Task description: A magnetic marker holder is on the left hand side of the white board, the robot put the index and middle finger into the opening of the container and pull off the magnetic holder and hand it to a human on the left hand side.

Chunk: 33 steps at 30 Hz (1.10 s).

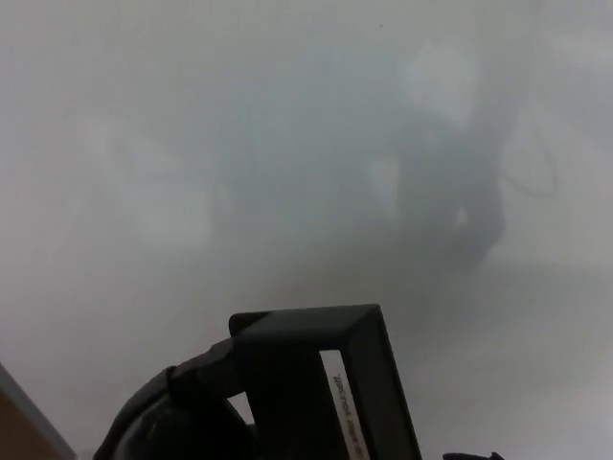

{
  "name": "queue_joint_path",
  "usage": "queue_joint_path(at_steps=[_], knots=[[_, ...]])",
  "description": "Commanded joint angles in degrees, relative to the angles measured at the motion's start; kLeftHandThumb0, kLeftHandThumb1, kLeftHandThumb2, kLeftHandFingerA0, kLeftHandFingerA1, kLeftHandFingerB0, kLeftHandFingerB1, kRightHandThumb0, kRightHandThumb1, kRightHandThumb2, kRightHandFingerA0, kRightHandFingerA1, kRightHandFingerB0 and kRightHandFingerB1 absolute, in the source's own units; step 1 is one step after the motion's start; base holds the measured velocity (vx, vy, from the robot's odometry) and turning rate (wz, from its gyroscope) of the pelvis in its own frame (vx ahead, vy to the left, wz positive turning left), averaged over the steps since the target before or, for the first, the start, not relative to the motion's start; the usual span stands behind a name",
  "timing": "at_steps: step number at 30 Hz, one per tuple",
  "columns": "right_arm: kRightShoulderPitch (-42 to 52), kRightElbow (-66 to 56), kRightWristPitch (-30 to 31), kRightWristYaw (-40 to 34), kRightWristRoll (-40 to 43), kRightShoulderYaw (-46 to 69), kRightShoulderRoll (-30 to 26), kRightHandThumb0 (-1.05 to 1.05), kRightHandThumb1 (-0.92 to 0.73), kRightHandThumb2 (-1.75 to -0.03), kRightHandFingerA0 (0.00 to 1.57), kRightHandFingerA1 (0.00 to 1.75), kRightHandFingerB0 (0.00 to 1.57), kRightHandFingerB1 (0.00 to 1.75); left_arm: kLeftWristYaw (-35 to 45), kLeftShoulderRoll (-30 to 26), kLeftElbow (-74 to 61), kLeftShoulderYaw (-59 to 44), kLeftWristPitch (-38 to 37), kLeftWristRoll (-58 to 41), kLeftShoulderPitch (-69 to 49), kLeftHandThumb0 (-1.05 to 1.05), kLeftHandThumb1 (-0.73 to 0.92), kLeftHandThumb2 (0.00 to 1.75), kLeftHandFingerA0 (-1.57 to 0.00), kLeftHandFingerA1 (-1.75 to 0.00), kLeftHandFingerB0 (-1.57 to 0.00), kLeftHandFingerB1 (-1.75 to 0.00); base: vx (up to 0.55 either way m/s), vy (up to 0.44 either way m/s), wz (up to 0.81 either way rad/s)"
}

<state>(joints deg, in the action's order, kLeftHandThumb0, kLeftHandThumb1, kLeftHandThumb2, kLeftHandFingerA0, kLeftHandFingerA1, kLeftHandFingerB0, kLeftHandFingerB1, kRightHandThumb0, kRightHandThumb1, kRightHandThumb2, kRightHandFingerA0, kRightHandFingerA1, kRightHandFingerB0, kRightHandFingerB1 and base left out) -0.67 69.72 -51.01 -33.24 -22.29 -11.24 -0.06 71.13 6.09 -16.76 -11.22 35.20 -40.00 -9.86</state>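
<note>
The black box-shaped magnetic marker holder (311, 379) shows at the bottom centre, tilted, with a white label strip on its side and a closed side facing up. My left hand (168, 431) is the dark rounded shape at its lower left, pressed against the holder and holding it in front of the whiteboard (287, 144). The fingers themselves are hidden behind and inside the holder. Only a dark sliver of my right hand shows at the bottom edge.
The whiteboard fills nearly the whole view, with dim grey reflections across its middle and right. Its grey frame edge (29, 412) cuts the bottom left corner, with a brown surface (11, 443) beyond it.
</note>
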Motion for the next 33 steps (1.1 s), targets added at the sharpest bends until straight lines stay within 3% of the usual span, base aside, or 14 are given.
queue_joint_path(at_steps=[1,2,4,5,8,10,11,12,13,20,23,24,26,33], knots=[[1.94,0.98,1.07,0.70,-0.72,-0.72,-1.26,-0.49,-0.67,-0.60,0.89,0.69,0.53,0.55,-4.46,1.67,-7.39,-16.14,-4.30,-40.93,3.71,-0.80,0.92,0.71,-0.64,-0.53,-0.37,-0.33,0.00,0.000,0.00],[1.87,0.94,1.17,0.89,-0.55,-0.62,-1.28,-0.50,-0.54,-0.94,0.84,0.78,0.50,0.66,-5.01,0.53,-6.26,-17.16,-2.73,-42.13,3.40,-0.84,0.73,1.14,-0.77,-0.66,-0.35,-0.49,0.00,0.000,0.00],[1.73,0.88,1.10,0.66,-0.66,-0.66,-1.41,-0.50,-0.54,-0.94,0.84,0.78,0.50,0.66,-6.13,-0.87,-5.02,-17.73,-0.18,-43.57,3.07,-0.84,0.73,1.14,-0.77,-0.66,-0.35,-0.49,0.00,0.000,0.00],[1.69,0.87,1.00,0.56,-0.72,-0.71,-1.44,-0.50,-0.54,-0.94,0.84,0.78,0.50,0.66,-7.71,-0.49,-5.22,-17.73,0.24,-44.71,2.18,-0.81,0.92,0.77,-0.66,-0.53,-0.42,-0.35,0.00,0.000,0.00],[1.61,0.93,1.15,0.63,-0.84,-0.89,-1.37,-0.50,-0.54,-0.94,0.84,0.78,0.51,0.66,-10.20,-0.16,-4.68,-19.04,0.17,-46.28,1.74,-0.80,0.92,0.72,-0.66,-0.49,-0.43,-0.34,0.00,0.000,0.00],[1.57,0.90,1.34,0.77,-0.79,-0.90,-1.35,-0.50,-0.54,-0.94,0.84,0.78,0.51,0.66,-11.69,-0.18,-4.25,-19.66,0.38,-47.29,1.51,-0.80,0.92,0.72,-0.66,-0.49,-0.43,-0.34,0.00,0.000,0.00],[1.51,1.01,1.16,0.62,-0.85,-0.90,-1.54,-0.47,-0.65,-0.59,0.90,0.68,0.56,0.58,-13.00,0.31,-3.86,-20.22,0.13,-48.26,1.25,-0.76,0.92,0.70,-0.55,-0.44,-0.41,-0.33,0.00,0.000,0.00],[1.55,1.09,1.13,0.74,-0.77,-0.86,-1.59,-0.49,-0.54,-0.94,0.84,0.78,0.51,0.67,-12.93,0.15,-3.11,-20.86,0.32,-48.58,1.35,-0.77,0.92,0.76,-0.46,-0.38,-0.38,-0.34,0.00,0.000,0.00],[1.59,1.12,1.17,0.89,-0.69,-0.83,-1.56,-0.49,-0.54,-0.94,0.84,0.78,0.51,0.67,-12.47,-0.13,-2.67,-21.16,0.54,-48.52,1.50,-0.77,0.92,0.76,-0.46,-0.38,-0.38,-0.34,0.00,0.000,0.00],[1.73,0.92,1.12,0.85,-0.91,-1.29,-1.65,-0.48,-0.53,-0.94,0.84,0.78,0.51,0.67,-12.82,0.23,-2.53,-22.41,0.53,-49.14,1.43,-0.83,0.89,0.79,-0.46,-0.41,-0.37,-0.35,0.00,0.000,0.00],[1.59,0.85,1.58,1.03,-0.88,-1.44,-1.65,-0.49,-0.54,-0.93,0.84,0.78,0.50,0.66,-13.21,0.51,-2.62,-23.01,-0.10,-49.74,2.07,-0.75,0.92,0.72,-0.47,-0.38,-0.41,-0.35,0.00,0.000,0.00],[1.48,0.84,1.62,0.86,-0.94,-1.50,-1.68,-0.48,-0.66,-0.59,0.89,0.68,0.56,0.57,-12.87,0.72,-2.54,-23.38,-0.78,-49.65,2.72,-0.77,0.89,0.81,-0.48,-0.42,-0.32,-0.35,0.00,0.000,0.00],[1.37,0.88,1.49,0.68,-1.00,-1.55,-1.72,-0.46,-0.65,-0.59,0.89,0.68,0.56,0.57,-12.76,0.60,-2.17,-24.00,-1.22,-49.70,3.21,-0.74,0.92,0.78,-0.56,-0.42,-0.33,-0.34,0.00,0.000,0.00],[1.02,1.04,1.38,0.25,-1.39,-2.09,-1.93,-0.45,-0.64,-0.58,0.89,0.68,0.58,0.59,-9.44,-2.22,0.51,-26.17,0.54,-50.07,4.00,-0.76,0.92,0.73,-0.49,-0.39,-0.39,-0.34,0.00,0.000,0.00]])
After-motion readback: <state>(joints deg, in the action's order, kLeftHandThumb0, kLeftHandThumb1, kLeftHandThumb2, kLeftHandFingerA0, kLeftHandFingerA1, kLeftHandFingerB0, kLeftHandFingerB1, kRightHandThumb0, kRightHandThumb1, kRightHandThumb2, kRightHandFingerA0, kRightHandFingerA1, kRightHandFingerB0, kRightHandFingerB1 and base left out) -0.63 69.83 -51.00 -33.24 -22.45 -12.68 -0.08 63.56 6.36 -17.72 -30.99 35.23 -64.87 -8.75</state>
